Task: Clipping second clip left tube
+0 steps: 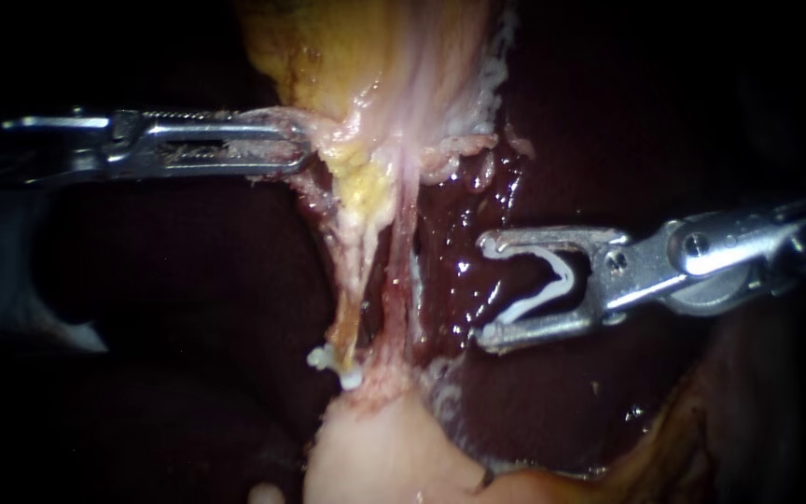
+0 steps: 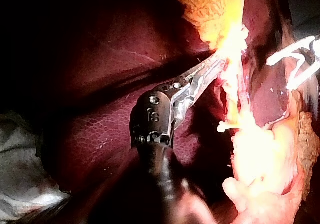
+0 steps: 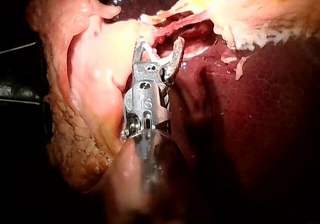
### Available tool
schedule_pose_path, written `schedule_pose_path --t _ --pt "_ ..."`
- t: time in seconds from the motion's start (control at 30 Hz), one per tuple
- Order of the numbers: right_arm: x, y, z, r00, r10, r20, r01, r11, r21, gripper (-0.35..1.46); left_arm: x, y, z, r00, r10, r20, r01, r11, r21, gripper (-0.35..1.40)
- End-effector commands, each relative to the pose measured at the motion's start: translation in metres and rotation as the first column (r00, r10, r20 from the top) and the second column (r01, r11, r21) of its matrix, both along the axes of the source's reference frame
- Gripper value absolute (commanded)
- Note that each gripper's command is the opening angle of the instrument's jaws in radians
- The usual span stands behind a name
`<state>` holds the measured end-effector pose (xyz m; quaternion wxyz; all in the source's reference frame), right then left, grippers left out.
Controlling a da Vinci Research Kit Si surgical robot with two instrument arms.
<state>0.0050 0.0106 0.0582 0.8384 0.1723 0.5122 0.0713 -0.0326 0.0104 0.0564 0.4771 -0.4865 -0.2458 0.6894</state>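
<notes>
Two strands run down the middle of the endoscope view. The yellowish left tube [image 1: 351, 299] carries a white clip [image 1: 340, 366] at its lower end. Beside it runs the pink right tube [image 1: 399, 280]. My left instrument [image 1: 298, 149] comes in from the left, its jaws shut on the pale tissue under the gallbladder [image 1: 347, 47], holding it taut. My right instrument [image 1: 484, 291] stands to the right of both tubes and apart from them. Its jaws are wide, with an unclosed white clip [image 1: 552, 285] seated between them. The right wrist view shows these jaws [image 3: 160, 42] just short of the strands.
Dark liver [image 1: 627, 112] surrounds the field, with a wet raw patch [image 1: 459, 261] between the tubes and my right instrument. Pale tissue [image 1: 375, 448] bulges below the tubes. In the left wrist view my left instrument [image 2: 212, 67] grips near the yellow fat [image 2: 215, 9].
</notes>
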Motion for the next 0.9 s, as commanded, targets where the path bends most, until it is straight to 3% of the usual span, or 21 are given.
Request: schedule_pose_path --t 0.03,0.17,0.27,0.4,0.5,0.63,0.9 --pt "0.0 0.0 0.0 1.0 0.001 0.0 -0.001 1.0 0.001 0.5 0.0002 0.0 -0.0003 1.0 0.002 0.002 -0.002 1.0 0.002 -0.35" --pt "0.0 -0.0001 0.0001 1.0 0.001 0.0 -0.001 1.0 0.0 0.5 0.0018 0.0008 -0.0027 1.0 0.0 0.003 0.0 1.0 0.013 -0.35" --pt "-0.0001 -0.0001 0.0002 1.0 0.0 0.0 0.0 1.0 0.0 0.5 0.0035 0.002 -0.0054 0.9995 -0.029 0.015 0.029 0.999 0.016 -0.35" --pt "-0.0002 -0.0001 0.0002 1.0 0.0 0.0 0.0 1.0 0.0 0.5 0.0055 0.0024 -0.0079 0.9986 -0.049 0.019 0.049 0.999 0.013 -0.35" --pt "-0.0001 -0.0002 0.0002 1.0 -0.006 -0.005 0.006 1.0 0.003 0.5 0.0063 0.0023 -0.0083 0.9985 -0.053 0.016 0.052 0.999 0.013 -0.35" --pt "0.0006 -0.0008 -0.0001 0.9996 -0.022 -0.018 0.022 1.0 0.017 0.5 0.0062 0.0023 -0.0077 0.9985 -0.053 0.015 0.053 0.999 0.011 -0.35" --pt "0.0048 -0.0033 -0.0004 0.9989 -0.03 -0.036 0.033 0.996 0.085 0.5 0.006 0.002 -0.0073 0.9984 -0.055 0.014 0.055 0.998 0.008 -0.35"
